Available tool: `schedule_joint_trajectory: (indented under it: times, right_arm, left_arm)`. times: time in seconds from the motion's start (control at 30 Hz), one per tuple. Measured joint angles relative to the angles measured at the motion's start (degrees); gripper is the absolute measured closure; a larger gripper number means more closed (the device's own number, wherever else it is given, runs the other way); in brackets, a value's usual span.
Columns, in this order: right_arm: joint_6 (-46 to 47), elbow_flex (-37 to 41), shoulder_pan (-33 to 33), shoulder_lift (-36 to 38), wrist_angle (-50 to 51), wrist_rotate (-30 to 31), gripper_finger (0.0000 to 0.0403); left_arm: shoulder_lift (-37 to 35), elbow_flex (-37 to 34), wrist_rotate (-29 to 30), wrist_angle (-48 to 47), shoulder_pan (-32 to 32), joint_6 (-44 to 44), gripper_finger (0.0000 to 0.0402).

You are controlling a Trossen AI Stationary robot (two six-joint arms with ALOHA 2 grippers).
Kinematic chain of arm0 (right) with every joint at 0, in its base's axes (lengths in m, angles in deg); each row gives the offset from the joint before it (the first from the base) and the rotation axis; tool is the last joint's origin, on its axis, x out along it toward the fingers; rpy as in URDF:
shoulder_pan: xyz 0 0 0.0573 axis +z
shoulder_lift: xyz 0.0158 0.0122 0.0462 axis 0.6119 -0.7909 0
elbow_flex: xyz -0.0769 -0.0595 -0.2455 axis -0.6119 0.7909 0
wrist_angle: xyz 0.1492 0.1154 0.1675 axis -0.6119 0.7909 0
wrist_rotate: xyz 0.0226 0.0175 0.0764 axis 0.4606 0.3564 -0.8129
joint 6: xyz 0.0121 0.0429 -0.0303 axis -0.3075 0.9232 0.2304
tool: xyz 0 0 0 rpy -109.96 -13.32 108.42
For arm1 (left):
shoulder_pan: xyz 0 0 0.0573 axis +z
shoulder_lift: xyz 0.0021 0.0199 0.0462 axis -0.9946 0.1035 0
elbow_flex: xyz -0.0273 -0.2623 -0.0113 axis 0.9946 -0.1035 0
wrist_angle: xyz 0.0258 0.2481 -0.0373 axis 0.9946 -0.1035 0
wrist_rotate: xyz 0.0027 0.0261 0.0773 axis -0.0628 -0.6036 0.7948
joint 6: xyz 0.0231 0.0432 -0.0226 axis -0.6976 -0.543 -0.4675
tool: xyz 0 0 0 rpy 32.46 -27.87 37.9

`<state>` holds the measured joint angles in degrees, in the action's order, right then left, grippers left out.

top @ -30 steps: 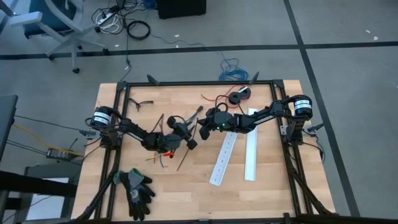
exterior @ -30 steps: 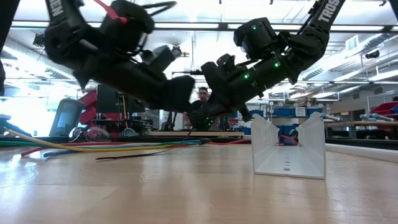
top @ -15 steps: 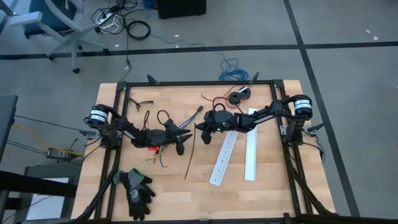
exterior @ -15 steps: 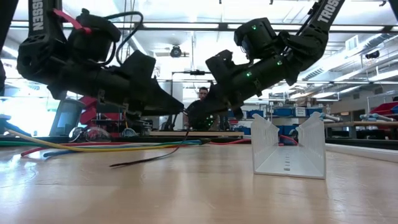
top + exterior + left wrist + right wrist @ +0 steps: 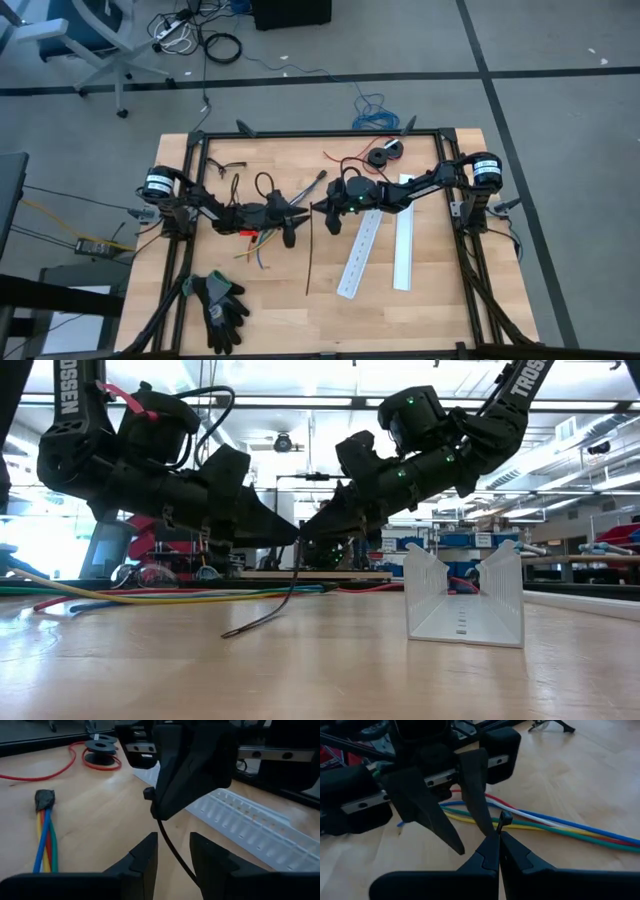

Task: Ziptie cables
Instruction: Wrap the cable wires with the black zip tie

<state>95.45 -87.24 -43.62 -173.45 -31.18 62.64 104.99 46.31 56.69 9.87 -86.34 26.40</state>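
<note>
Black ziptie (image 5: 265,618): hangs from the right gripper (image 5: 498,834), clenched on its upper end; tail touches the table (image 5: 420,320).
Left gripper (image 5: 172,851): fingers part open around the tie, not pinching it.
Cables (image 5: 258,242): flat on the wood beneath the left arm, dark end (image 5: 45,798) near the red wire spool (image 5: 101,758).
Method: judged best to keep the right grip firm and close left low on the tie.
Views: low view shows the tail's droop; high view shows the tie as a thin dark line.

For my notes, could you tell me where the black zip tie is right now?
In the high view, the zip tie hangs mid-table from the shut right hand, its tail trailing to the wood beside the cables.
</note>
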Motion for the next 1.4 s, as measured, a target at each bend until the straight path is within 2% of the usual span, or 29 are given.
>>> schedule_joint_trajectory:
  times: [0.5, 0.7, 1.0, 1.27, 1.4]
  right_arm:
    - [-0.9, 0.0, 0.2, 0.0, -1.8, -2.0, 0.0403]
    - [-0.9, 0.0, 0.2, 0.0, -1.8, -2.4, 0.0403]
    - [-0.9, 0.1, 0.5, 0.0, -2.0, -3.3, 0.0403]
    - [-0.5, 0.1, 0.6, 0.0, -2.5, -3.2, 0.0403]
    - [-1.6, 0.1, 0.6, 0.0, -3.5, -3.3, 0.0390]
  left_arm:
    - [0.0, 0.3, -0.9, 2.8, 0.1, -1.6, 0.0285]
    - [0.0, 1.3, -0.7, 1.3, 0.1, -2.6, 0.0317]
    - [0.1, 1.4, -0.6, 0.5, 0.1, -4.4, 0.0393]
    - [0.1, 1.4, -0.6, 0.3, 0.1, -4.7, 0.0399]
    - [0.0, 1.7, -0.8, -0.1, 0.1, -4.7, 0.0400]
